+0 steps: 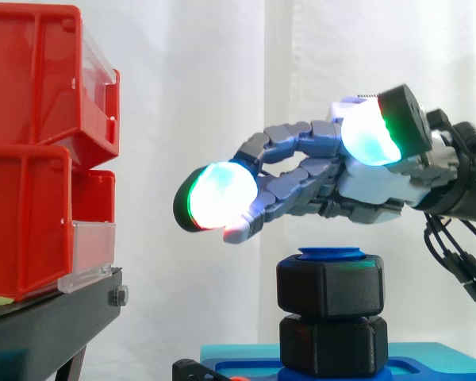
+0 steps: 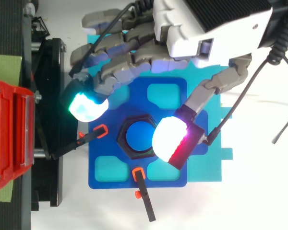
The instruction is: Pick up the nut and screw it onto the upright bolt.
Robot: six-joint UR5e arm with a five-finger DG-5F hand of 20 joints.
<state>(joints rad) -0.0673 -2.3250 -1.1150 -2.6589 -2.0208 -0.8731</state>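
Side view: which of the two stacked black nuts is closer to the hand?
The upper nut, right beneath the bolt's blue top. The lower nut sits under it, farther from the open hand hovering above.

Clear gap between hand (image 1: 365,190) and nut (image 1: 330,287), red bins (image 1: 32,159) well apart

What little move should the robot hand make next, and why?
Probably lower the hand down around the upper nut: it hangs open above, holding nothing, and that nut sits just at the top of the blue bolt.
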